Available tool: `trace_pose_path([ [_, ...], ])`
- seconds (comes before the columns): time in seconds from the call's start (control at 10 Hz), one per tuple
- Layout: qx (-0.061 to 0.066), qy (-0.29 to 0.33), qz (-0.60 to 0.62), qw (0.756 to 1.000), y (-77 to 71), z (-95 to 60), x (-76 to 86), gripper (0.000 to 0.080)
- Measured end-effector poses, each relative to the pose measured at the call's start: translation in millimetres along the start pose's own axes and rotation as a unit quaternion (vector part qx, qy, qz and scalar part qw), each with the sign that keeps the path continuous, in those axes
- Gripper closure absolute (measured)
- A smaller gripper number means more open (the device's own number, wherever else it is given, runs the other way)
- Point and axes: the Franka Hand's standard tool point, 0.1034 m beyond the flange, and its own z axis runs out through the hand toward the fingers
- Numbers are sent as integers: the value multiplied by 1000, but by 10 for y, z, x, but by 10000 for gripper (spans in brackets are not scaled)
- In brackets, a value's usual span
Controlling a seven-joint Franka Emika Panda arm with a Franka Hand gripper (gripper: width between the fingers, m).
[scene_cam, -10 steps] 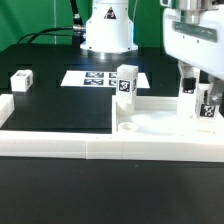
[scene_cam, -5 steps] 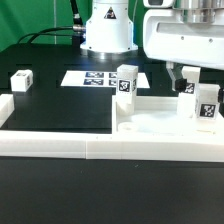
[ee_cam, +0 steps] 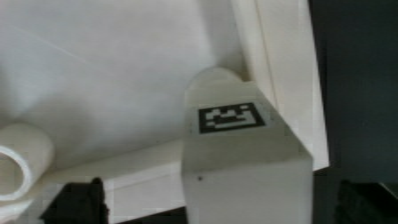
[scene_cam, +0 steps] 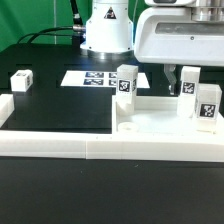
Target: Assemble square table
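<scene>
Since the earlier frames the gripper [scene_cam: 178, 80] has turned at the tagged leg [scene_cam: 207, 105] at the exterior view's right and opened its jaws wider. That leg now stands by itself. The jaws are spread most of the way and have hold of nothing. In the wrist view the fingertips [ee_cam: 80, 200] sit well out to either side of the leg, not touching it.

The slab [scene_cam: 160, 128] of the square table lies flat inside the corner of the border wall [scene_cam: 50, 140], on the exterior view's right. Three legs stand upright on it: the one just let go, another near it, and a third leg [scene_cam: 126, 80] at the slab's corner nearest the marker board [scene_cam: 90, 77]. Whether any is seated fully home I cannot tell.

One loose leg block [scene_cam: 20, 80] lies on the black table well apart from the slab, at the exterior view's left. This is the fourth leg. By my reckoning the job is about three-quarters done — three legs up, one to fetch and fit.
</scene>
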Motion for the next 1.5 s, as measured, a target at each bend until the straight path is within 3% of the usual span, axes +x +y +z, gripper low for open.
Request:
trace_pose_path([
  [0.3, -1, 0, 1, 1000, 19, -2, 9, 160],
  [0.4, -1, 0, 11, 1000, 19, -2, 10, 355],
  [0.5, -1, 0, 45, 999, 19, -2, 9, 355],
  [0.6, -1, 0, 74, 997, 18, -1, 9, 511],
  [0.9, -1, 1, 207, 978, 24, 3, 9, 508],
  [1.2, -3, -2, 414, 910, 25, 10, 3, 508],
  [1.4, 0, -9, 552, 833, 15, 12, -11, 508],
  [1.5, 6, -11, 628, 778, 9, 15, -22, 508],
])
